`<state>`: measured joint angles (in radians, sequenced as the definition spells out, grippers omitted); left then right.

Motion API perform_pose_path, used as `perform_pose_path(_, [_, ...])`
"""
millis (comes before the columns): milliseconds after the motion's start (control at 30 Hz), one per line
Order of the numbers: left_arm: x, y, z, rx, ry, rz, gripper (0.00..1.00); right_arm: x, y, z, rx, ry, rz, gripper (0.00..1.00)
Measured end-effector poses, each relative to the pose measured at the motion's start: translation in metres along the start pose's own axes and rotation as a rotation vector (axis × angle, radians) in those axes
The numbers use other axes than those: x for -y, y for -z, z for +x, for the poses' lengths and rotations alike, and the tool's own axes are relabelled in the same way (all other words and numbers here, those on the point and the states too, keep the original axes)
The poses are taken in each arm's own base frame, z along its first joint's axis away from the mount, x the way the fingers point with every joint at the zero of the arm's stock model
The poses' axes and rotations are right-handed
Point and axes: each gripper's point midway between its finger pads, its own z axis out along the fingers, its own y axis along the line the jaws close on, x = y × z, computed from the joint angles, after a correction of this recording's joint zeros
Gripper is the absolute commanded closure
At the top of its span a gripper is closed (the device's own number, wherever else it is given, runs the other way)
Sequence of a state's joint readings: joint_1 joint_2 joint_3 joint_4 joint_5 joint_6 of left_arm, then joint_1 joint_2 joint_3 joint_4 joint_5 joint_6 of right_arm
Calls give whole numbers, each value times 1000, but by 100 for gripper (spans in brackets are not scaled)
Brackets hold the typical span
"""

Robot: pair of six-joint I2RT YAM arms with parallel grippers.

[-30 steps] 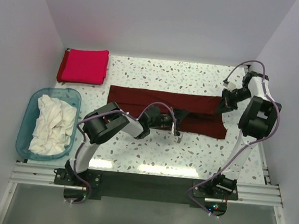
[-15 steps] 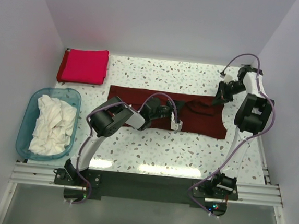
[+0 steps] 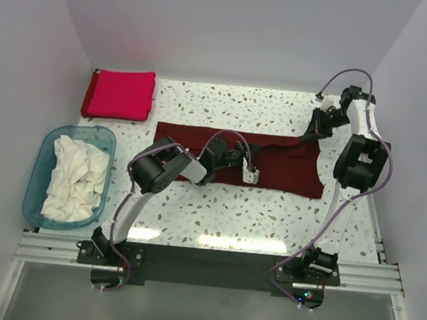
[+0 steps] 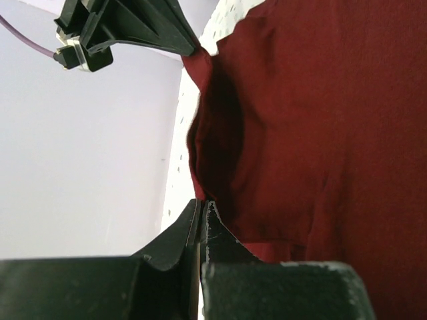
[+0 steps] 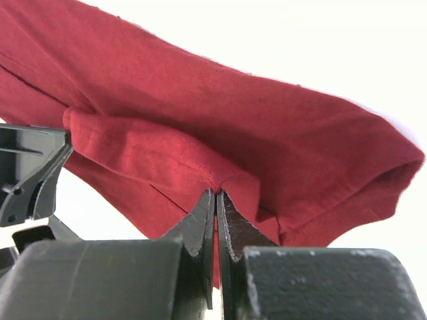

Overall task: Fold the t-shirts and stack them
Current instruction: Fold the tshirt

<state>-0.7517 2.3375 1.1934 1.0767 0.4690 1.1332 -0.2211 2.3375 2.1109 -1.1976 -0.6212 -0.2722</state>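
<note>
Both arms have drawn their held edge of the maroon t-shirt [image 3: 287, 170] toward the worktop's [image 3: 217, 201] far edge.
Mid-fold: the left gripper [image 3: 251, 174] and right gripper [image 3: 315, 130] each pinch a raised fold of the shirt, which lies across the worktop's middle. Next, I judge, both must lay that edge down level, then release. The crimson t-shirt [image 3: 119, 94] sits folded at the far left corner.

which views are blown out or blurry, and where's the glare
Top external: even light, glare patches at the near edge of the table, a bright strip along its far edge. Right wrist: background blown out to white behind the maroon t-shirt; the right fingers look soft. Left wrist: cloth fairly sharp, deep shadow in the fold, left fingers slightly soft.
</note>
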Motion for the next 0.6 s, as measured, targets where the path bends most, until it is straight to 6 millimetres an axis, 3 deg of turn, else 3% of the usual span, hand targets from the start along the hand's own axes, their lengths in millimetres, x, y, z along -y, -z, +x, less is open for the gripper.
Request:
perform_pose_path(200, [5,0,-4,35,36,19,100,-2,-9,12,-39,-11,-10,100])
perform_pose_path(533, [29,12,-20,89,88,111,100,3,-11,29,-98,-6,1,100])
perform_pose_path(600, [29,12,-23,96,93,122,95,6,-13,35,-118,-8,15,100])
